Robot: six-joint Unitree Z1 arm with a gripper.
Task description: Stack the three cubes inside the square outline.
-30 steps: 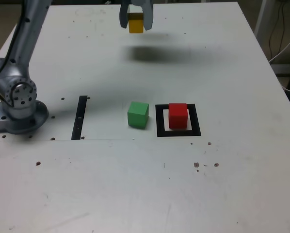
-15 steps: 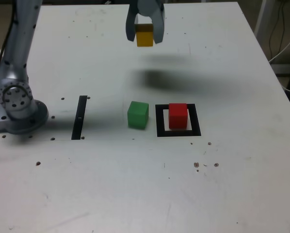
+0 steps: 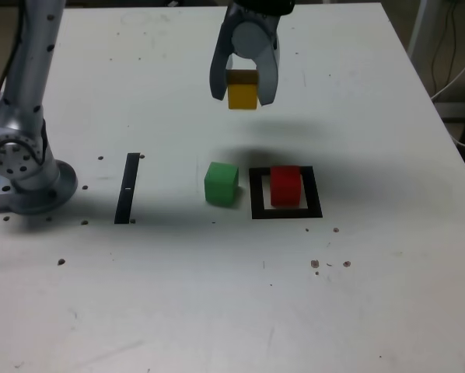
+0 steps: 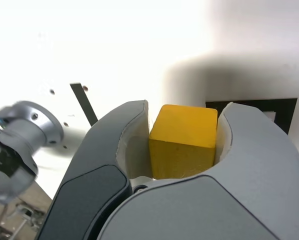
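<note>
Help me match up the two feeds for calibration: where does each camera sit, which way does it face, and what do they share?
Exterior view: off the arm, high, looking down across the white table; shows the grey arm base and the hand gripping the small yellow cube in the air.
Wrist view: on the wrist, looking along the hand toward the table; shows both fingers and the arm base.
Shared: the yellow cube, the black square outline, the thin black strip.
</note>
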